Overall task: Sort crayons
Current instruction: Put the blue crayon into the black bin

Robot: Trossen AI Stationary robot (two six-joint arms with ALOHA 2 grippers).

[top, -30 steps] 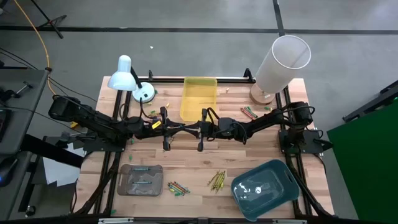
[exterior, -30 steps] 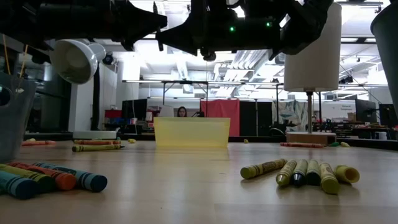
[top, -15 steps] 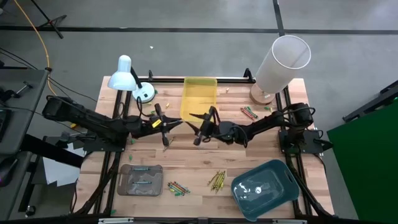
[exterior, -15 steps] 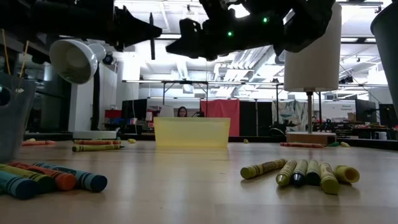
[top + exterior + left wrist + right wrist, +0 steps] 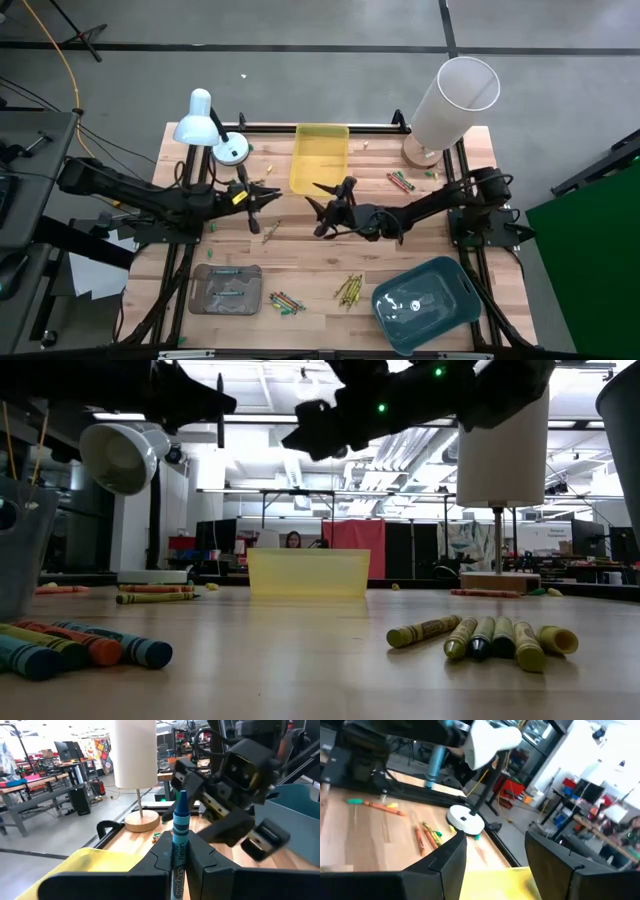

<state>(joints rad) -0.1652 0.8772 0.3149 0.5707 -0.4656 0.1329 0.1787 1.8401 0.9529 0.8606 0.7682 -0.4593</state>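
My left gripper [image 5: 262,197] hovers above the table's middle left, shut on a blue crayon [image 5: 180,827] that stands about upright. The same crayon [image 5: 436,762] appears in the right wrist view. My right gripper [image 5: 318,207] faces it from the right, open and holding nothing, its fingers [image 5: 445,862] wide apart. Other crayons lie on the wood in groups: yellow-olive ones [image 5: 480,637], a mixed heap [image 5: 70,647], a few [image 5: 400,182] at the right, and several [image 5: 422,836] near the lamp's foot. My left gripper pinches the blue crayon's wrapped shaft [image 5: 178,851] between its two fingers, well below the pointed tip [image 5: 182,796]. The fingers come level from the table's left and lie across the crayon. The crayon stands nearly upright, tip up, lifted clear of the table.
A yellow tray [image 5: 320,158] sits at the far middle, a grey tray [image 5: 226,288] at the near left and a teal tray [image 5: 425,300] at the near right. A white desk lamp [image 5: 205,120] stands far left and a tall white cylinder [image 5: 455,100] far right.
The two grippers met over the table's middle and have drawn apart. My right gripper has opened, let go of the crayon and backed toward the right. My left gripper has carried the blue crayon toward the table's left, turning a little.
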